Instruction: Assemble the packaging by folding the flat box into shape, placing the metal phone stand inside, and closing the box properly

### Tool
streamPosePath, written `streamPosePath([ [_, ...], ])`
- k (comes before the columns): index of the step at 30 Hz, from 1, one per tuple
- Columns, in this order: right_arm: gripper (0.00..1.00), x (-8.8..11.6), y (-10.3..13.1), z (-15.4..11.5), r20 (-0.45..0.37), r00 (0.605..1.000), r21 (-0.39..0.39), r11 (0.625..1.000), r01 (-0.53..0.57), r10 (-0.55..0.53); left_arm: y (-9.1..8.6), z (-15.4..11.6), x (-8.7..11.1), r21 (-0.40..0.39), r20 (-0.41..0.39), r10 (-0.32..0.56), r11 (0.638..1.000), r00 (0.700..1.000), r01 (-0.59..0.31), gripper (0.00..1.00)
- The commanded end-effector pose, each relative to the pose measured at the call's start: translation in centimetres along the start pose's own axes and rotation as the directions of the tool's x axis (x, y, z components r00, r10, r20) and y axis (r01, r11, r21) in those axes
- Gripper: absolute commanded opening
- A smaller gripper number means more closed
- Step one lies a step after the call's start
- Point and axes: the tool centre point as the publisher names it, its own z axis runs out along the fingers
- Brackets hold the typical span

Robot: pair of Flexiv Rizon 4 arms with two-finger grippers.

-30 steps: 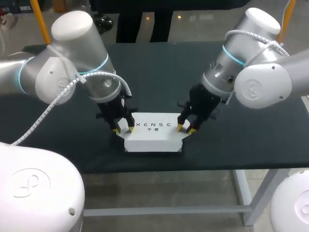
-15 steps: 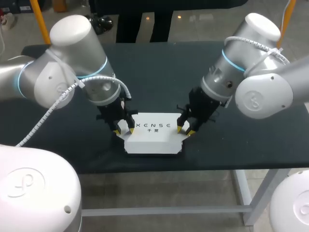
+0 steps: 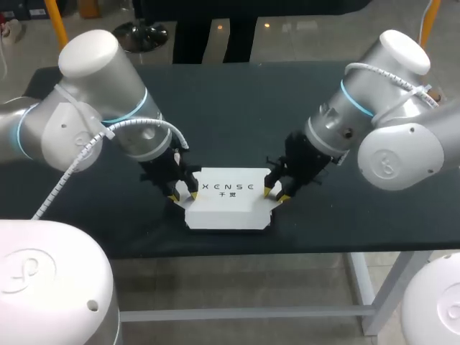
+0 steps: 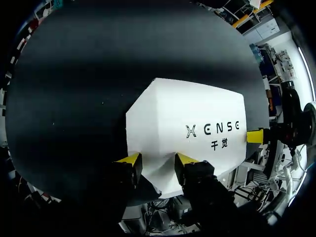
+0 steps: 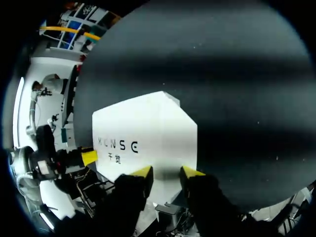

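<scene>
My left arm comes in over the dark table (image 3: 237, 108), and my left gripper (image 3: 182, 195) sits at the left end of the white box (image 3: 226, 205). In the left wrist view the fingers of my left gripper (image 4: 158, 159) stand apart, one yellow tip on either side of the box's (image 4: 187, 113) near end corner. White card shows in the gap between them. I cannot tell from here whether either tip actually presses on the card.

The box lies near the front edge of the table, between my two grippers. It is folded into shape, with its printed top face up but its flaps not yet tucked in.

My right gripper (image 3: 274, 195) is at the box's right end, its arm reaching in from the right. In the right wrist view the fingers of my right gripper (image 5: 167, 172) are also parted, straddling the edge of the box (image 5: 148, 128) in the same way. One yellow tip of my other gripper shows past the far end of the box.
</scene>
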Motion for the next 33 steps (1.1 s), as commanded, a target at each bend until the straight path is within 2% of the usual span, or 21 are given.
streamPosePath([
  [1,0.41,0.0,0.0,0.3,-0.007,1.0,-0.004,1.0,0.001,-0.001,0.2,0.2,-0.2,0.003,-0.009,0.004,1.0,1.0,-0.004,0.45],
  [15,0.41,0.2,0.3,1.0,-0.044,0.999,-0.022,1.0,-0.015,0.014,0.0,0.6,-0.2,-0.001,-0.05,0.022,1.0,0.999,-0.022,0.44],
  [24,0.42,0.3,0.4,1.3,-0.063,0.998,-0.023,1.0,-0.021,0.019,-0.1,0.7,-0.2,-0.007,-0.066,0.029,1.0,0.997,-0.029,0.51],
  [26,0.41,0.3,0.4,1.3,-0.068,0.997,-0.025,0.999,-0.025,0.024,-0.1,0.8,-0.2,-0.007,-0.068,0.027,1.0,0.997,-0.028,0.59],
  [27,0.41,0.3,0.5,1.2,-0.072,0.997,-0.025,0.999,-0.028,0.026,-0.1,0.8,-0.2,-0.007,-0.069,0.027,1.0,0.997,-0.027,0.6],
  [33,0.41,0.3,0.6,1.1,-0.076,0.997,-0.025,0.999,-0.032,0.03,-0.2,0.7,-0.3,-0.006,-0.076,0.018,1.0,0.997,-0.019,0.6],
])
